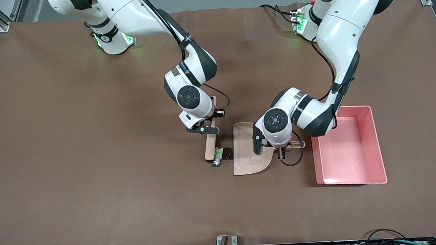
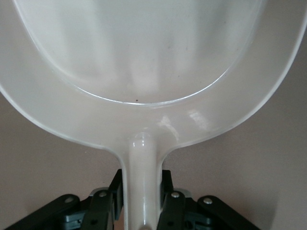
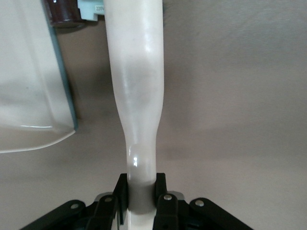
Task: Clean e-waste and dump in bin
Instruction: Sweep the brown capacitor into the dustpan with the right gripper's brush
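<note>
E-waste (image 1: 220,155) (two bits) lies between brush (image 1: 210,145) and dustpan (image 1: 250,150), below right gripper (image 1: 205,130).

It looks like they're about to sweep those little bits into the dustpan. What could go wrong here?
1. The white block and the reddish-brown piece lie between the brush and the dustpan; the block's end sticks out toward the front camera, so a sweep might miss the lip.
2. The left gripper holds only the thin handle, so a push could turn the pan.
3. The bin sits close; tipping might spill.
</note>
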You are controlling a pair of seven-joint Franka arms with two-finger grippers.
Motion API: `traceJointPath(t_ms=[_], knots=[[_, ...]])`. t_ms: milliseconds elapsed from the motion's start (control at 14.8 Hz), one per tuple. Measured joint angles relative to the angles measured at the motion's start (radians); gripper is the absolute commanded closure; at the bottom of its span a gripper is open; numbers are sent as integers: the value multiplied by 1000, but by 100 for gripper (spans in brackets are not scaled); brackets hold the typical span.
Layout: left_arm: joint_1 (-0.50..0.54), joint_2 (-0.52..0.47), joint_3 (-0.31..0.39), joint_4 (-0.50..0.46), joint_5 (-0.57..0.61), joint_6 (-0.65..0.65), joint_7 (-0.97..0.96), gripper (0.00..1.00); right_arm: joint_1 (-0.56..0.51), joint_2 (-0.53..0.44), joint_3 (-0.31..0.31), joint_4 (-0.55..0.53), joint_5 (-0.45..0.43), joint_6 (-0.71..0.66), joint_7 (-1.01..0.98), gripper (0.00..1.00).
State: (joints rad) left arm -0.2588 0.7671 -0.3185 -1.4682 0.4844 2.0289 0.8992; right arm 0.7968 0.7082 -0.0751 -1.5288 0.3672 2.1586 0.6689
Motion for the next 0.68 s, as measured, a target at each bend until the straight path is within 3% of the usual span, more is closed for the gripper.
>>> traceJointPath(t_ms=[676], knots=[[0, 0, 0, 0, 0, 0, 0, 96, 20, 28, 17, 66, 17, -1, 2, 100]])
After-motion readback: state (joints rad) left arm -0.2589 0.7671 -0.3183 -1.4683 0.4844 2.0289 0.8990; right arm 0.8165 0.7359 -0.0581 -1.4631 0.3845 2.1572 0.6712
